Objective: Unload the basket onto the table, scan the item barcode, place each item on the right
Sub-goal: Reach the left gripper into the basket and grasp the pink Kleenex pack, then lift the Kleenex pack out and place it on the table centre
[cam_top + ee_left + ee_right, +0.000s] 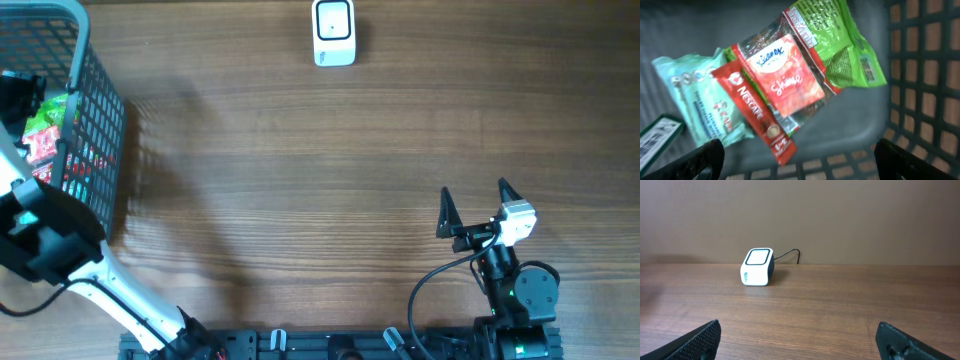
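Grey basket (85, 40) at the left edge of the table (300, 180) holds the Kleenex pack (785, 75) atop other packets (695, 100); my left gripper (800, 157) hangs over them, jaws wide and empty, right gripper (475, 195) also wide, scanner (333, 32) at the far edge: I judge pick and scan both remain.

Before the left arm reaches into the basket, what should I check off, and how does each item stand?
1. The left fingers open, nothing between them: ok.
2. They hang over the basket contents: ok.
3. The Nescafe stick lies on top, reachable: ok.
4. Barcode on that stick facing up: cannot tell.
5. The scanner stands unobstructed on the table: ok.
6. The right fingers open, away from the scanner: ok.
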{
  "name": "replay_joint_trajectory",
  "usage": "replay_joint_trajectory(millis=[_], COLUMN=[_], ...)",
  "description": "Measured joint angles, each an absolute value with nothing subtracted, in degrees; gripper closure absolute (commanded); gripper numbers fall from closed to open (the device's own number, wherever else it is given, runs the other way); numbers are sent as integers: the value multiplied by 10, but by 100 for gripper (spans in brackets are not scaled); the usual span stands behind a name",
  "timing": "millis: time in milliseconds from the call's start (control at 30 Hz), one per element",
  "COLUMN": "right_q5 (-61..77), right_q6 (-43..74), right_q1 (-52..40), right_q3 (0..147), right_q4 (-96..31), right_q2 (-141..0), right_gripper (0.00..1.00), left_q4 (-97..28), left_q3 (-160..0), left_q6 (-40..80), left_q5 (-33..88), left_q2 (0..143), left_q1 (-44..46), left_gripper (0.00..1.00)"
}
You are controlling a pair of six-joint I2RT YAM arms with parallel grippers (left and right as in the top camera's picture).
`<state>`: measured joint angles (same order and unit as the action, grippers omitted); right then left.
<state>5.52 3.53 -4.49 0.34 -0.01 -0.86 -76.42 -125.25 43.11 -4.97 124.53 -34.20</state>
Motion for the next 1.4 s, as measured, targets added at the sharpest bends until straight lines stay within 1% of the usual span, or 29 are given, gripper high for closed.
replay_joint_trajectory(millis=[167, 367, 500, 667, 700, 767, 800, 867, 1000, 1100, 1267, 1400], right_q5=[55, 55, 55, 55, 55, 55, 55, 55, 55, 55, 55, 55], right_q6=[35, 35, 35, 35, 35, 35, 35, 35, 35, 35, 35, 35], right_q1=[-45, -45, -45, -45, -45, -45, -45, -45, -45, -45, -45, -45], right_q3=[4, 3, 3, 3, 4, 3, 4, 4, 3, 3, 4, 4], right_q4=[0, 0, 0, 0, 0, 0, 0, 0, 0, 0, 0, 0], right_q2=[-9, -9, -9, -9, -9, -9, -9, -9, -9, -9, -9, -9], right_gripper=[0, 0, 0, 0, 0, 0, 0, 0, 0, 0, 0, 0], left_q4=[-724, -645, -594, -585, -585, -587, -590, -603, -626, -641, -679, -717], left_q3=[-1235, -1166, -1105, -1088, -1088, -1089, -1089, -1089, -1089, -1090, -1093, -1093], left_q6=[448, 458, 463, 464, 464, 460, 454, 451, 443, 441, 440, 436], left_q5=[-55, -62, -62, -62, -63, -64, -69, -88, -150, -173, -179, -177], left_q2=[1270, 1284, 1293, 1295, 1295, 1294, 1291, 1278, 1209, 1141, 1042, 977], left_q1=[-342, -342, -342, -342, -342, -342, -342, -342, -343, -343, -334, -289], left_gripper=[8, 7, 24, 38, 43, 47, 55, 61, 60, 59, 57, 56])
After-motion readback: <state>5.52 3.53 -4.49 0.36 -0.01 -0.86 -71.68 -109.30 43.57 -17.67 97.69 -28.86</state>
